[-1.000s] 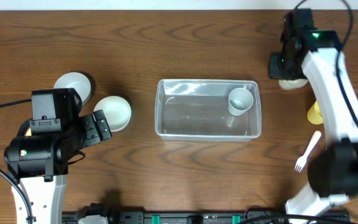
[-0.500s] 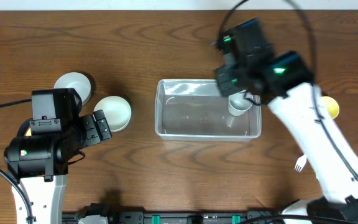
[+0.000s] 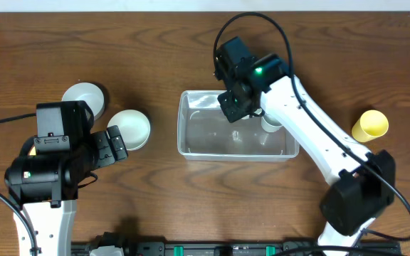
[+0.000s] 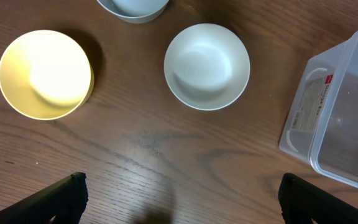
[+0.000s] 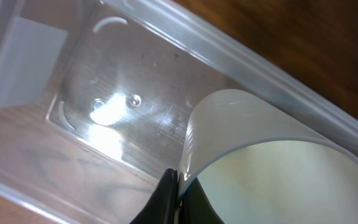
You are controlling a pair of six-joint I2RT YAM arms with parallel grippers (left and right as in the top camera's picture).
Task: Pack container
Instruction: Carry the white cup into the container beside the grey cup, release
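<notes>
The right gripper (image 5: 176, 186), pinched on a pale cup (image 5: 272, 155), hangs over the container (image 3: 184, 124) (a second cup (image 3: 270, 125) sits inside). The white bowl (image 3: 131, 129) at 9 o'clock waits, and the left gripper (image 4: 182, 190) is spread apart.

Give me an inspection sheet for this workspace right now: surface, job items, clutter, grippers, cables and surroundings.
Surface: brown wooden table; no spills seen.
Job's things: clear container at centre, with a grey cup inside at its right end.
Clutter: white bowl, grey bowl and yellow bowl at left; yellow cup at right.
Grippers: left gripper open and empty, near the bowls; right gripper shut on the rim of a pale vessel over the container.
Cables: black cables loop off both arms.
Surroundings: black rail at the near edge; otherwise nothing seen.
</notes>
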